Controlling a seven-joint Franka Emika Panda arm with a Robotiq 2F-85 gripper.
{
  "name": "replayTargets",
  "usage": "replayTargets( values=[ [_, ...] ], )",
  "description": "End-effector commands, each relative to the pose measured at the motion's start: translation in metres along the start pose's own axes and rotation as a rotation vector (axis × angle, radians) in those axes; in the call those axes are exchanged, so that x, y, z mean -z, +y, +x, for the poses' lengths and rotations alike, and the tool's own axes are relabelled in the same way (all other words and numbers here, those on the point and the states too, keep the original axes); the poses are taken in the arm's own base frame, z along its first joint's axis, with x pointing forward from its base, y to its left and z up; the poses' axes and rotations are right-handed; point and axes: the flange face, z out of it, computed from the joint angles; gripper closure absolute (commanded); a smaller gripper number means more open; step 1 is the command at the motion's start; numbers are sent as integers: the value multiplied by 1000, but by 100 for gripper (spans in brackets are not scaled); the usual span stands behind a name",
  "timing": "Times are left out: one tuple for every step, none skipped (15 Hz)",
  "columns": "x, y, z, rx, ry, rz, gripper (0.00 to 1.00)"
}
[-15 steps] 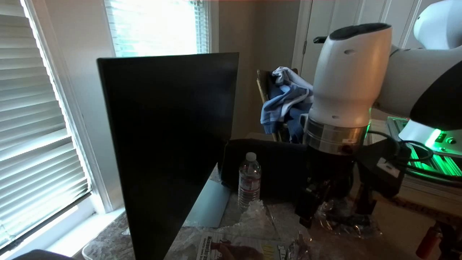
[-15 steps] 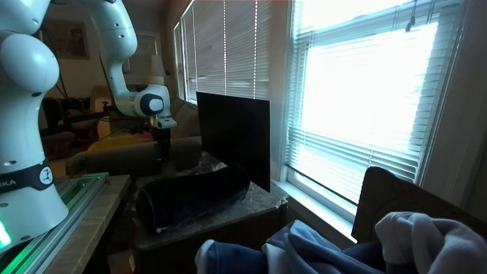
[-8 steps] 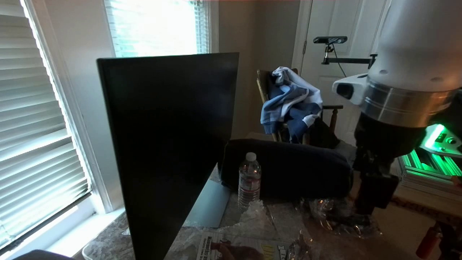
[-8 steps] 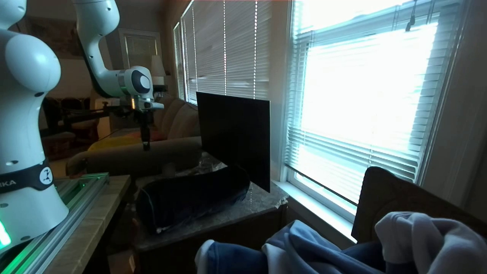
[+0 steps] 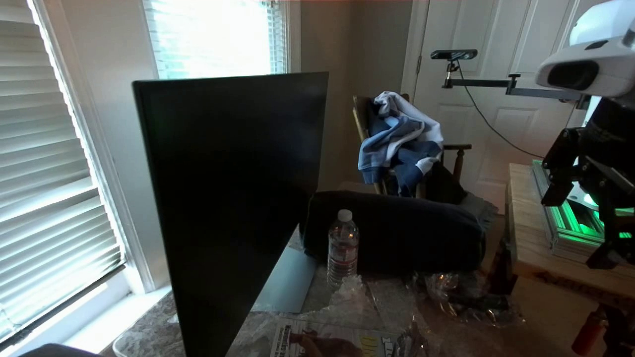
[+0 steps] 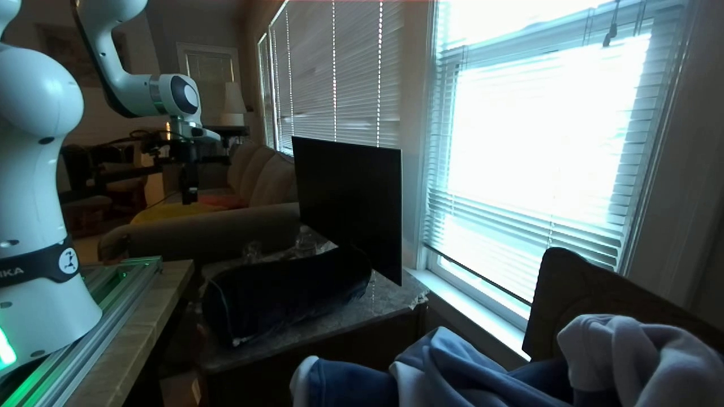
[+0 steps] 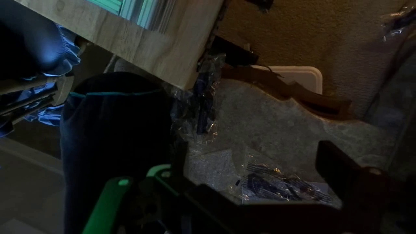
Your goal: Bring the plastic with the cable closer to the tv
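Note:
The tv is a large flat black panel standing upright on the stone-look tabletop; it also shows in an exterior view and is out of the wrist view. A clear crinkled plastic bag with a dark cable lies at the table's edge beside the low black rounded object; it also shows in the wrist view. Another clear plastic bag with dark contents lies nearer the middle, partly seen in an exterior view. My gripper is open and empty, raised above the table; its fingers frame the wrist view.
The black rounded object lies behind a water bottle. A pale flat panel and a magazine lie near the tv. The robot's wooden table has a corner close to the bag. A chair with clothes stands behind.
My gripper has risen from near the plastic bag by the table's edge and moved away from the tv, toward the robot's base. The bag and the tv have not moved.

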Motion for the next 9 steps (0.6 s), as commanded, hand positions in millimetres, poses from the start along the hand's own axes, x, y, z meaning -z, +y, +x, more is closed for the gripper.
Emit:
replayTargets(
  values=[
    [2, 2, 0, 4, 1, 1, 0],
    [3, 4, 0, 6, 2, 2, 0],
    [2, 6, 0, 7, 1, 1, 0],
    [2, 6, 0, 8, 0, -1, 0],
    [1, 7, 0, 9, -1, -1, 0],
    [1, 7, 0, 9, -1, -1, 0],
    [1, 6, 0, 10, -1, -1, 0],
    [1, 6, 0, 10, -1, -1, 0],
    [1, 6, 0, 10, -1, -1, 0]
  ],
)
